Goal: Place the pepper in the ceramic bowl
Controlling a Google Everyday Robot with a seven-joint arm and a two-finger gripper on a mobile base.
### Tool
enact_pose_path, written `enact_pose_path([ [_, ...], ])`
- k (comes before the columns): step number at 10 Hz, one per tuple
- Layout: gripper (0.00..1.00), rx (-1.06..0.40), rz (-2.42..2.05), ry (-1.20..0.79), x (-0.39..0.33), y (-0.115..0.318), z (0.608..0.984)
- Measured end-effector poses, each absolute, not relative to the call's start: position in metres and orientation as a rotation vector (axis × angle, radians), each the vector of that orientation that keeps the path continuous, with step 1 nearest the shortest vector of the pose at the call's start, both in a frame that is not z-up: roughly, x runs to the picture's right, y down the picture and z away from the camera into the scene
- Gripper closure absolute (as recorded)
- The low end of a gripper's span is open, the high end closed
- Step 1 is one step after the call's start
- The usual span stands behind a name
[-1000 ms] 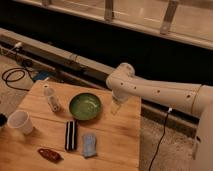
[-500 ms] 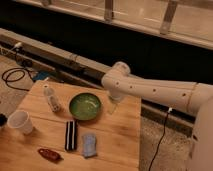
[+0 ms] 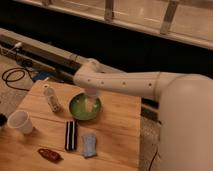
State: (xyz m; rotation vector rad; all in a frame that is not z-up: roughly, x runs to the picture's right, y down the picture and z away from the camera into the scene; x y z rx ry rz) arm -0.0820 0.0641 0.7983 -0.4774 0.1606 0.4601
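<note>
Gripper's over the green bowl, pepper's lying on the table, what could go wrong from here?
One: the open gripper hangs over the ceramic bowl, away from the pepper; reaching across, it could knock the striped block or the white cup. Two: the pepper is small and glossy, so it may slip from the grasp.

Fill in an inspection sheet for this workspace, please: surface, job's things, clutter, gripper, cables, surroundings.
Surface: wooden table.
Job's things: pepper lies near the table's front left; green bowl stands mid-table, apart from it.
Clutter: white cup, white bottle, striped block, blue cloth.
Gripper: gripper hangs over the bowl, fingers open, holding nothing.
Cables: black cable looped on the floor, left of the table.
Surroundings: dark wall behind.
</note>
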Motion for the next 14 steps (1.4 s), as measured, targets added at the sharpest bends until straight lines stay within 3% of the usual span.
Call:
enact_pose_path([
  [7, 0.2, -0.5, 0.422, 0.16, -0.094, 0.066, 0.8],
  [14, 0.2, -0.547, 0.253, 0.123, -0.134, 0.118, 0.771],
])
